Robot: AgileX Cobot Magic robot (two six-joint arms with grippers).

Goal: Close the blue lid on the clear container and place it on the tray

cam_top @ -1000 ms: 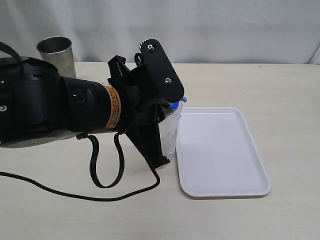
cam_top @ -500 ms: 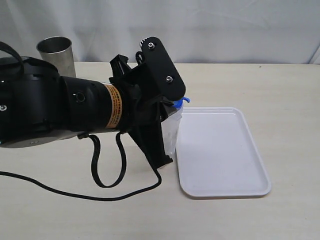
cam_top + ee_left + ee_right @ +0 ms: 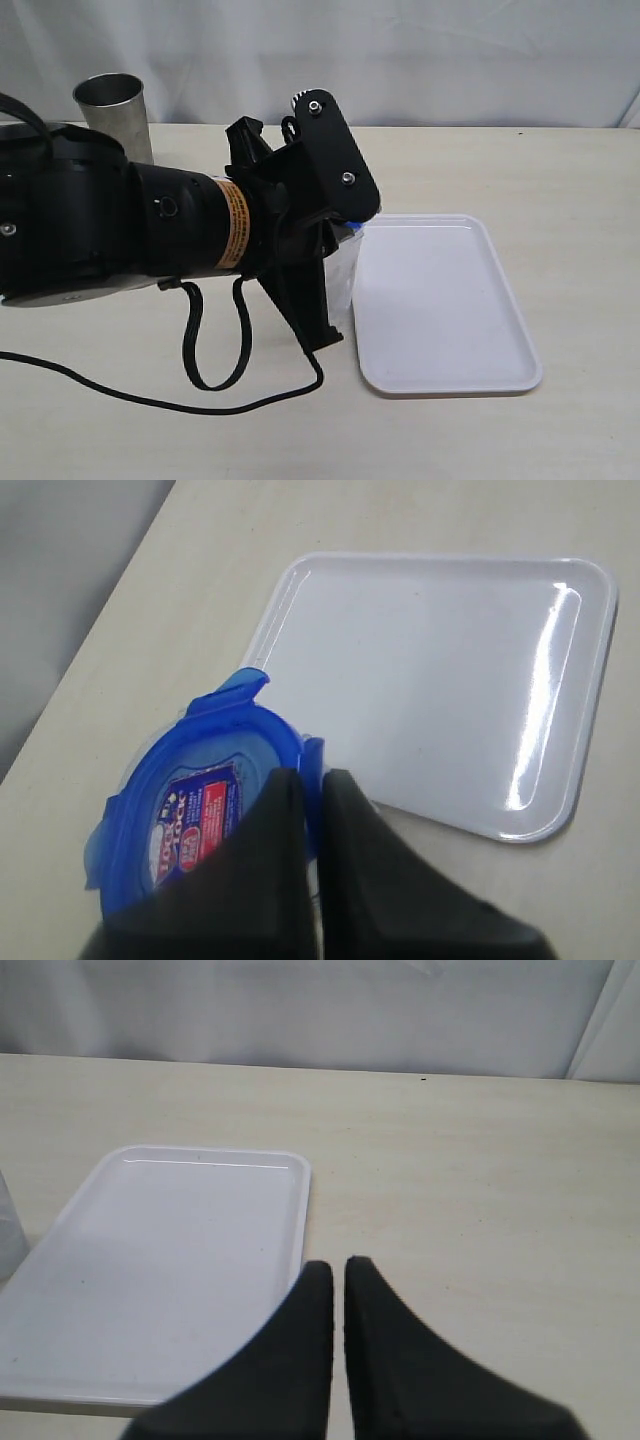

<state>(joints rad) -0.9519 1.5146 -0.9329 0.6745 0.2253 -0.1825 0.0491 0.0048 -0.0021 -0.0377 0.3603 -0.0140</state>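
One blue lid (image 3: 190, 805) sits on top of the clear container (image 3: 343, 278). The container stands upright on the desk (image 3: 500, 160), just beside a long edge of the white tray (image 3: 440, 300).

The left end effector (image 3: 312, 780) is directly above, fingers pressed together and holding nothing. They lie over the lid's tray-side rim, though contact cannot be confirmed. One flap (image 3: 240, 688) angles upward, so the lid looks seated but not latched.

The left arm is far nearer. The right end effector (image 3: 337, 1265), also pressed together and empty, is held well away from the tray.

The desk is pale and matte, with a steel cup (image 3: 112, 110) well behind and a grey backdrop (image 3: 450, 60) beyond.
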